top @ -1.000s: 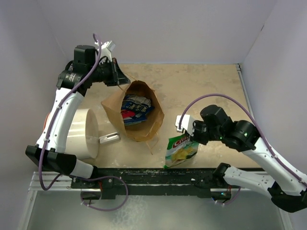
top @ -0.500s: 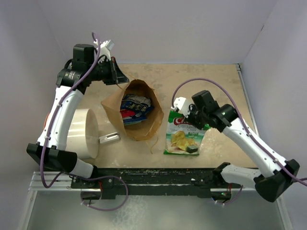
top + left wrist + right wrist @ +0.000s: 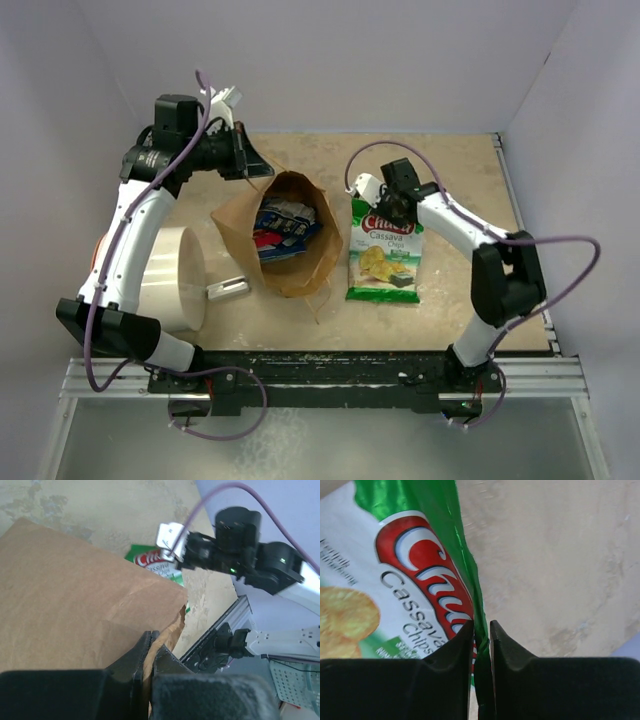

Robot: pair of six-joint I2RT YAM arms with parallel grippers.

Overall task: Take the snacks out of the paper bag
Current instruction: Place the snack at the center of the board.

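Note:
The brown paper bag (image 3: 300,272) lies in the middle of the table with its mouth up, and several red and blue snacks (image 3: 283,228) show inside. My left gripper (image 3: 258,168) is shut on the bag's far rim (image 3: 167,630), pinching the paper. A large green snack packet (image 3: 385,262) lies flat on the table just right of the bag. My right gripper (image 3: 384,208) is at its far top edge. In the right wrist view the jaws (image 3: 481,627) stand slightly apart, with the packet's green edge (image 3: 470,575) still between them.
A large white cylinder (image 3: 170,278) lies left of the bag, with a small white-grey bar (image 3: 228,288) beside it. White walls close the table at the back and both sides. The arm rail (image 3: 320,365) runs along the near edge.
The right arm carried the green packet from the near edge farther back and laid it flat beside the bag. Its jaws have eased apart. The left gripper keeps its hold on the bag.

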